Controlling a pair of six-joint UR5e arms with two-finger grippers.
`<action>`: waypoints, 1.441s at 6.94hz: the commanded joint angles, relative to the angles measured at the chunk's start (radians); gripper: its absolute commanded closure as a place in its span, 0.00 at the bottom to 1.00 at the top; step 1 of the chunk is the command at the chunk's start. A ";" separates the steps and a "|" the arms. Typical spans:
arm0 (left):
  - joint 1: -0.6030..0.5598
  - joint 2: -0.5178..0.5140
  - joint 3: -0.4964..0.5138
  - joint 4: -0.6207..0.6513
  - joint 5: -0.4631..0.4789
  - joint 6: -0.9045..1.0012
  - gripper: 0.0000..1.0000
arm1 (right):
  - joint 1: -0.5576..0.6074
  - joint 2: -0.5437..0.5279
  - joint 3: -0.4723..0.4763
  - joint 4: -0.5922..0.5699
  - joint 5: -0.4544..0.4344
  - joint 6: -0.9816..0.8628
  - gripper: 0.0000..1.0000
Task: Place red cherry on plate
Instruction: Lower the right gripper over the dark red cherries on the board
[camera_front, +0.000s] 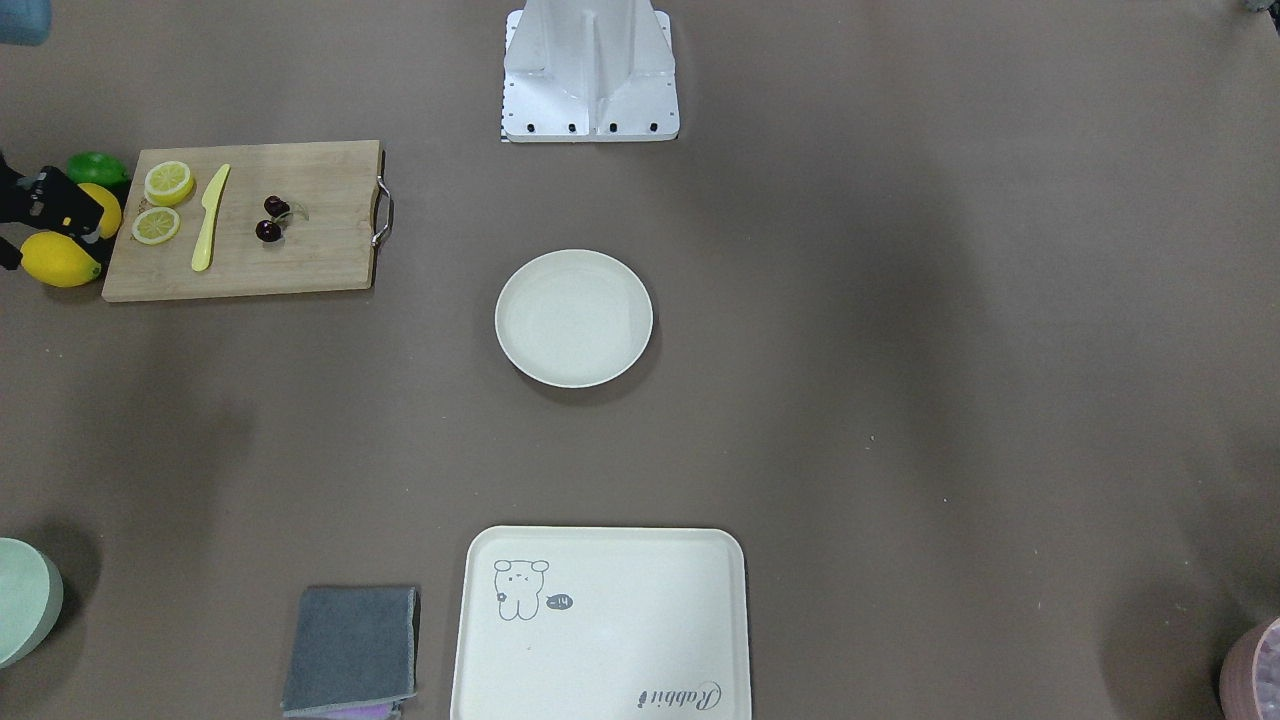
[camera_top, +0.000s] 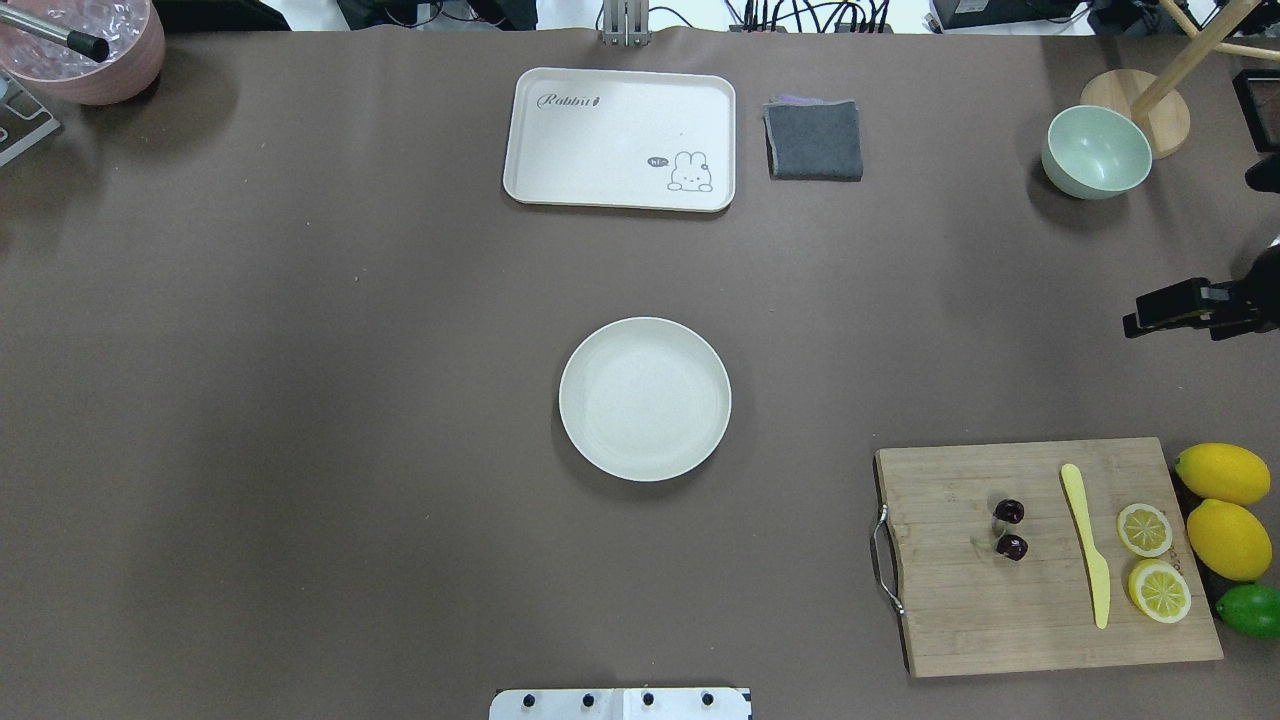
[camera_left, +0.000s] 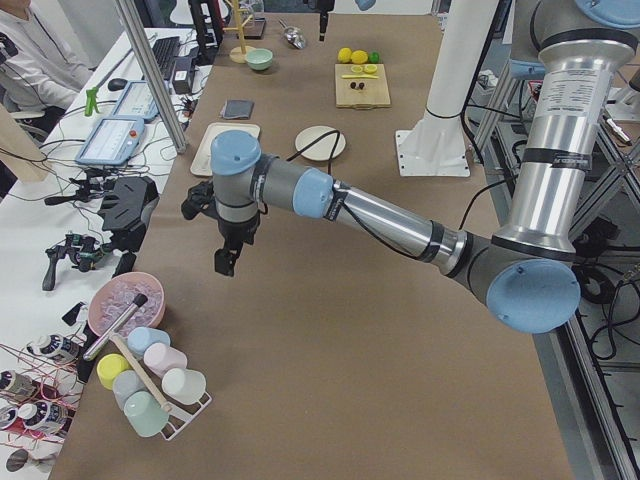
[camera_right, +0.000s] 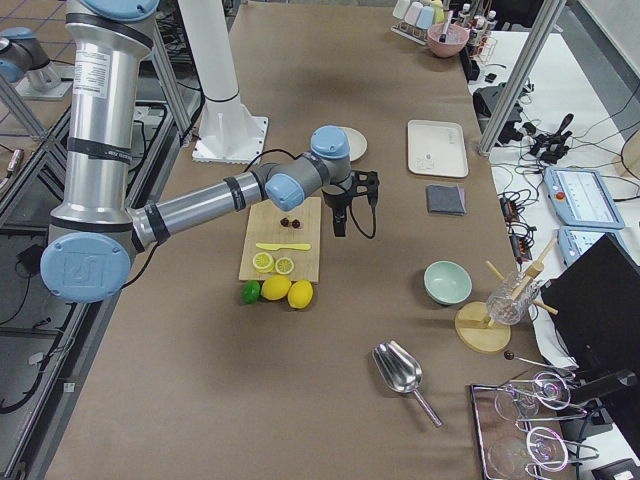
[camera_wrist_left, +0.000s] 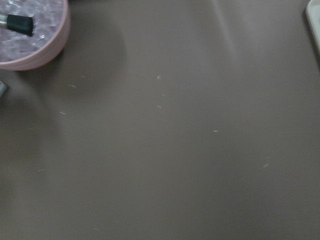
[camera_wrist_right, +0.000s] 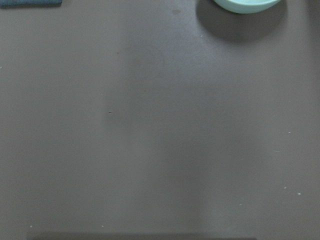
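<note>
The red cherry (camera_top: 1010, 530) is a dark glossy pair lying on a wooden cutting board (camera_top: 960, 600) at the table's right side; it also shows in the front view (camera_front: 271, 219). The plate (camera_top: 645, 400) sits bare at the table's middle, well to the left of the board. My right gripper (camera_top: 1150, 310) hovers at the right edge, beyond the board and apart from the cherry; its jaws stand open. My left gripper (camera_left: 228, 262) hangs over bare table far to the left, seen only in the left side view, jaws open.
On the board lie a yellow knife (camera_top: 1085, 545) and two lemon slices (camera_top: 1150, 560); two lemons (camera_top: 1225, 510) and a lime (camera_top: 1250, 610) sit beside it. A cream tray (camera_top: 620, 130), grey cloth (camera_top: 814, 140), green bowl (camera_top: 1096, 150) and pink bowl (camera_top: 85, 50) line the far edge.
</note>
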 joint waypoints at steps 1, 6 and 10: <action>-0.116 0.085 0.119 0.025 -0.004 0.213 0.01 | -0.201 0.001 0.046 0.000 -0.153 0.186 0.00; -0.114 0.100 0.122 -0.058 -0.108 0.208 0.01 | -0.481 -0.022 0.059 0.005 -0.348 0.483 0.07; -0.114 0.121 0.115 -0.060 -0.211 0.208 0.01 | -0.506 -0.119 -0.009 0.223 -0.374 0.702 0.33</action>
